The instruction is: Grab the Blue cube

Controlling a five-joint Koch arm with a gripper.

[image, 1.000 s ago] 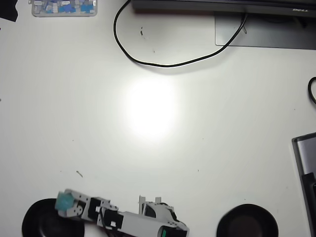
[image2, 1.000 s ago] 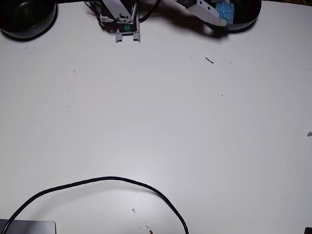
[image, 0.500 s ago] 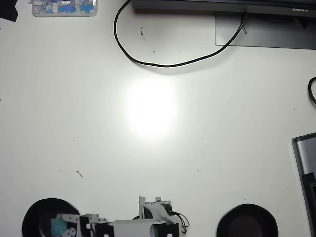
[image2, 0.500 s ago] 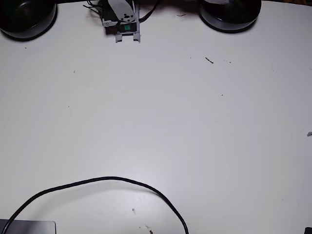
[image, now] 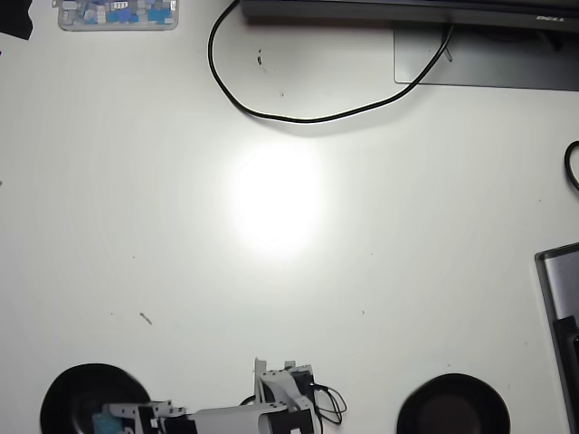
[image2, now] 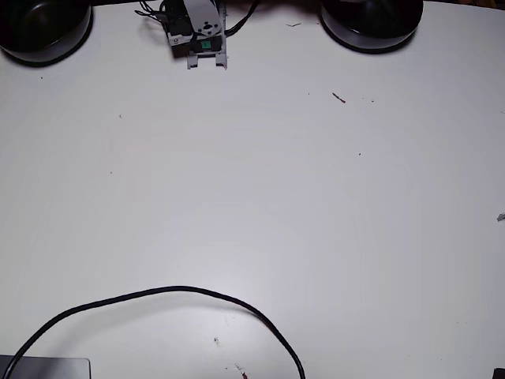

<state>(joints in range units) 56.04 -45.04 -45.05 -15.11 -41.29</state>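
Note:
No blue cube shows on the table in either view. In the overhead view the arm (image: 271,407) lies folded along the bottom edge, reaching left. Its gripper (image: 127,418) sits at the edge of the left black bowl (image: 81,393), cut off by the frame, so I cannot tell how its jaws stand or whether it holds anything. In the fixed view only the arm's base (image2: 201,39) shows at the top edge, and the gripper is out of view.
A second black bowl (image: 452,402) (image2: 371,20) stands on the other side of the base. A black cable (image: 298,117) (image2: 181,292) loops across the far table. A clear box of blue and white bits (image: 118,14) sits top left. A monitor stand (image: 488,63) is at the far edge.

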